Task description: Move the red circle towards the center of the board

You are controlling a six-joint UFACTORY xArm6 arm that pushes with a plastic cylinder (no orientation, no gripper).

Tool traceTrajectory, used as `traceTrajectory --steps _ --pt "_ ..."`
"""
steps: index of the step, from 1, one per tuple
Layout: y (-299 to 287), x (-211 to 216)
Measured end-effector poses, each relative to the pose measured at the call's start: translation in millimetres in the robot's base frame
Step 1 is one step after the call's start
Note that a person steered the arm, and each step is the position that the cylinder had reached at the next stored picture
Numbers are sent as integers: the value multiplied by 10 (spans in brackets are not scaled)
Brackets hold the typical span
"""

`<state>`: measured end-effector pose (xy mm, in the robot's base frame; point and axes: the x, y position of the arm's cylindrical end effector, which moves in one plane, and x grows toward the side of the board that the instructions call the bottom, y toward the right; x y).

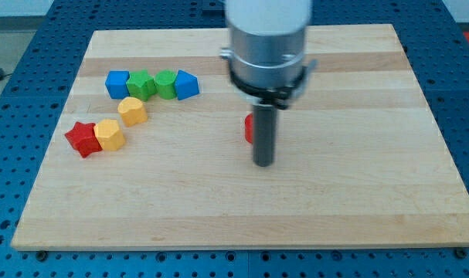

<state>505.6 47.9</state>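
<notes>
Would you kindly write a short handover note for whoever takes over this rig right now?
My tip sits just below and right of the red circle, which the rod mostly hides.
The red circle lies near the middle of the board, so the move looks nearly done; confirm once the rod clears.
The other blocks sit clustered at the view's left, apart from the tip.

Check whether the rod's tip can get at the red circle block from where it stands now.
Probably yes. My tip sits right beside the red circle block, which is mostly hidden behind the rod. No other block lies between them; the rest cluster at the wooden board's left.
</notes>
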Motion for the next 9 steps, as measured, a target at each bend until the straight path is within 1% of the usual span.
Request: traceTrajectory --steps 1,2,3,4,5,7,8,9 --pt "129 -221" --pt "-119 -542" --pt "-365 -635" --pt "-367 -595" --pt "-580 -441" --pt "-636 -806" --pt "-719 -703" --pt "-1362 -319"
